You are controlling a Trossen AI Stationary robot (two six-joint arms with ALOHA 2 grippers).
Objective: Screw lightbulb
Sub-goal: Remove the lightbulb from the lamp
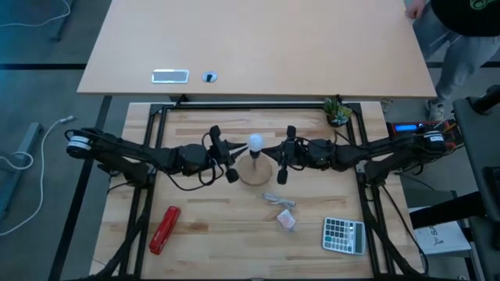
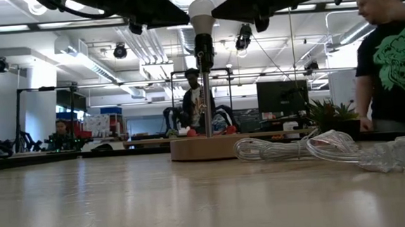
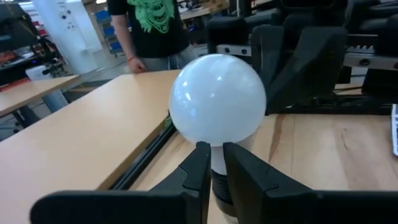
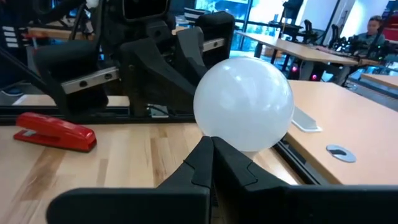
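The left gripper [image 3: 212,163] has its fingers drawn close together by the narrow neck just below the lightbulb [image 3: 217,99], not gripping it, on the left side. The right gripper [image 4: 211,155] faces it from the other side, its fingers pressed fully together with the tips just under the globe; whether they touch it I cannot tell. The lightbulb [image 1: 255,142] stands upright atop a thin post [image 2: 206,92] rising from the round wooden base [image 1: 254,171] at mid-table. Near the base lie a coiled clear cable [image 2: 331,148], a small packet [image 1: 287,221], a calculator [image 1: 344,235] and a red stapler [image 1: 164,229].
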